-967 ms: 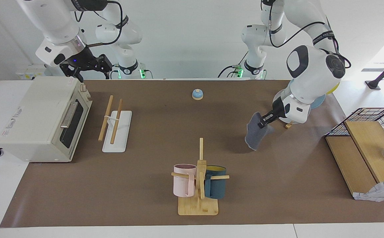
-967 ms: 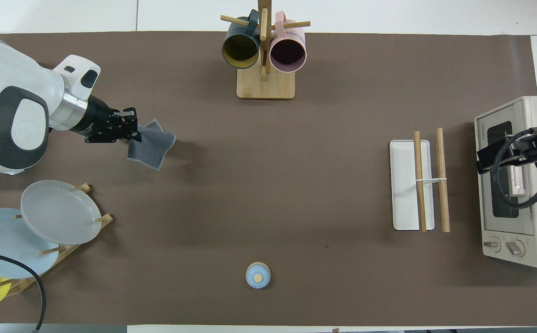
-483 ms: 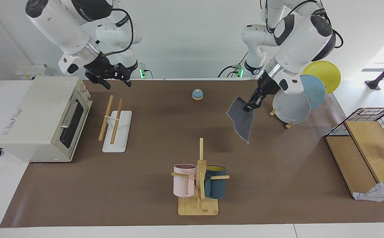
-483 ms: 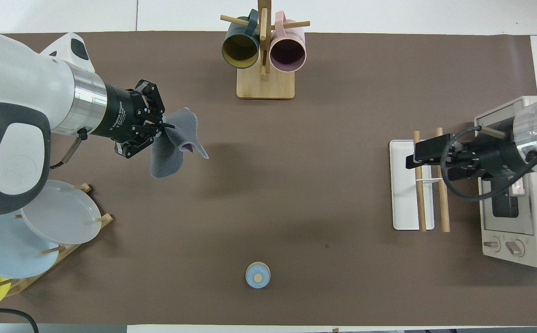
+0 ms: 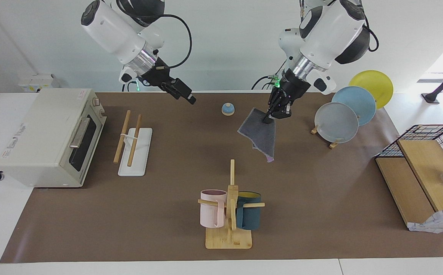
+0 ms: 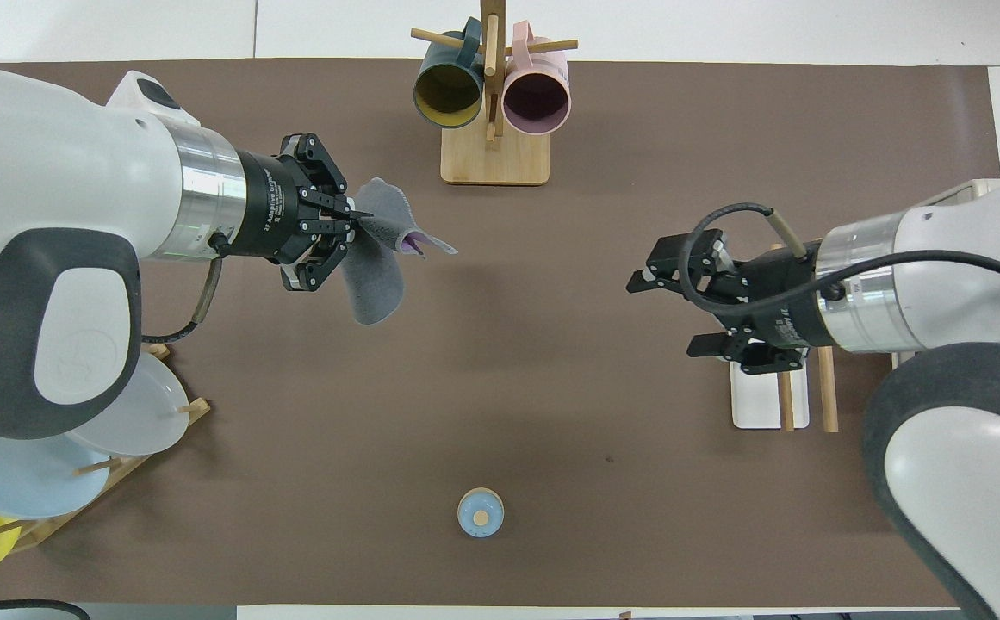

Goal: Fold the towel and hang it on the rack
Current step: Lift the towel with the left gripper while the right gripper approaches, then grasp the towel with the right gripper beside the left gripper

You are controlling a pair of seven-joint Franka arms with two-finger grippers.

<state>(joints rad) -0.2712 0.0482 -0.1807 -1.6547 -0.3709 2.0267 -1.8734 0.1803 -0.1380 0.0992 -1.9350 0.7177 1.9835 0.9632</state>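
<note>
My left gripper [image 5: 273, 115] [image 6: 351, 226] is shut on one corner of the towel [image 5: 262, 134] [image 6: 376, 280]. The towel hangs in the air over the mat, dark grey face outward, with a purple edge showing at its lower tip. It hangs between the bell and the mug tree. My right gripper [image 5: 186, 95] [image 6: 668, 314] is open and empty, raised over the mat beside the rack [image 5: 129, 139] [image 6: 825, 398]. The rack's two wooden rods stand on a white base next to the oven. In the overhead view the right arm covers part of the rack.
A toaster oven [image 5: 49, 137] stands at the right arm's end. A mug tree [image 5: 229, 208] [image 6: 493, 95] stands farthest from the robots. A small blue bell [image 5: 227, 109] [image 6: 481, 512] sits near them. A plate stand [image 5: 337, 122] [image 6: 121, 413] and a wire basket with boards [image 5: 423, 160] stand at the left arm's end.
My left gripper has lifted the towel and carried it from near the plate stand toward the table's middle. My right arm has swung from over the oven to past the rack.
</note>
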